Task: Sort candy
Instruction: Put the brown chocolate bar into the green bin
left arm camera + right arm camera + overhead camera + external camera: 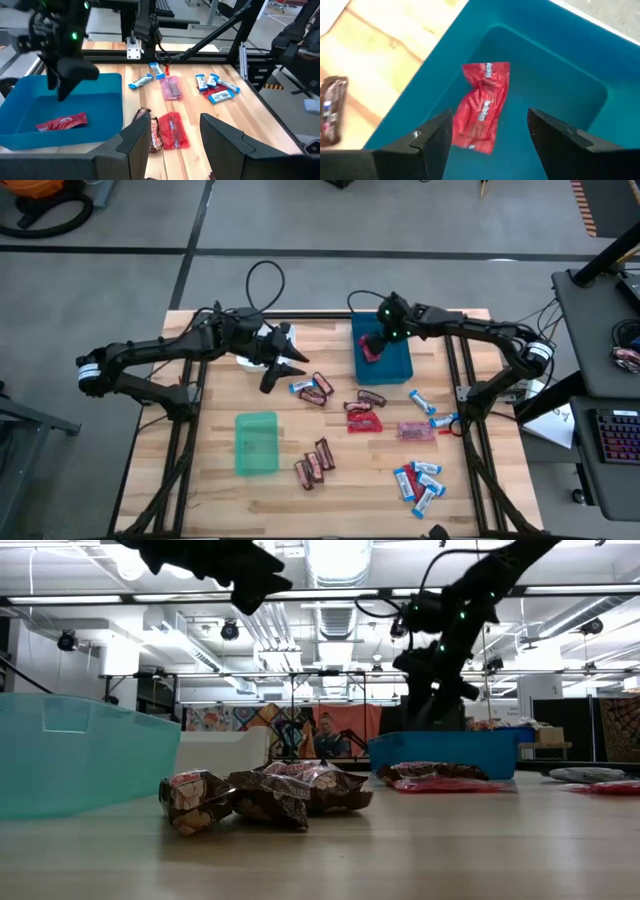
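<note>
Blue-and-white mini bars (418, 482), a cluster at the table's near right edge in the high view; a further pair (422, 402) lies up near the right arm's frame. Same view: dark brown mini bars (314, 463) beside the green bin (256, 443); red packets (363, 413) at mid-table with a pink one (416, 431) just right of them; more bars (311, 389) left of the blue bin (405, 366). Right gripper (378, 335) hangs over the blue bin, above one red packet (371, 349) lying inside it. Left gripper (283, 365) is poised above the table by the white bin (250, 361), nothing between its fingers. Low view: brown wrapped bars (265, 795) nearest, green bin wall (80, 755) at left, blue bin (450, 752) behind, right gripper (432, 695) above it. Left wrist view: left fingers (225, 139) parted and empty, red packets (171, 131) on the wood just beyond them, one red packet (62, 122) in the blue bin (107, 100). Right wrist view: right fingers (436, 137) spread wide, red packet (482, 105) lying free on the bin floor (545, 75).
</note>
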`<state>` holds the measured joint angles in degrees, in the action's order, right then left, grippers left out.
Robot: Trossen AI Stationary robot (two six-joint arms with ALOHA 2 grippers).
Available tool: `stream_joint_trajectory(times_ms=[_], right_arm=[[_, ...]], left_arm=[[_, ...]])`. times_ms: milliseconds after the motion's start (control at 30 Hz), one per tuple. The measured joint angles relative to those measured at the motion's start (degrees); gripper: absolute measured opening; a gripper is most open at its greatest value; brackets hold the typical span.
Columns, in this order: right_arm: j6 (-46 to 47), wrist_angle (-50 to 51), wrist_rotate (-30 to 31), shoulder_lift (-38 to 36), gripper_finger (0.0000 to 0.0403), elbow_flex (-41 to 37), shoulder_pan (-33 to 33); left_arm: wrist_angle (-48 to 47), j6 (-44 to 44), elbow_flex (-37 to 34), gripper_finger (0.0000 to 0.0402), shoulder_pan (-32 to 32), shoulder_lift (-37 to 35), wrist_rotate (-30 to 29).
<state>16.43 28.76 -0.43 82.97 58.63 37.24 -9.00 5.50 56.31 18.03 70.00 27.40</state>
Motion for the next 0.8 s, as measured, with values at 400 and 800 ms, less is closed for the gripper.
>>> stream_joint_trajectory(times_ms=[400,800], right_arm=[[-4.50,14.99,-4.60,-0.41,0.0222,10.26,-9.10],[4.19,16.06,-4.52,-6.09,0.0221,8.64,-26.96]], left_arm=[[-2.77,-0.09,-3.27,0.0154,-8.18,0.00,-8.11],[-1.08,1.55,-10.33,0.0154,-18.02,0.07,-21.11]])
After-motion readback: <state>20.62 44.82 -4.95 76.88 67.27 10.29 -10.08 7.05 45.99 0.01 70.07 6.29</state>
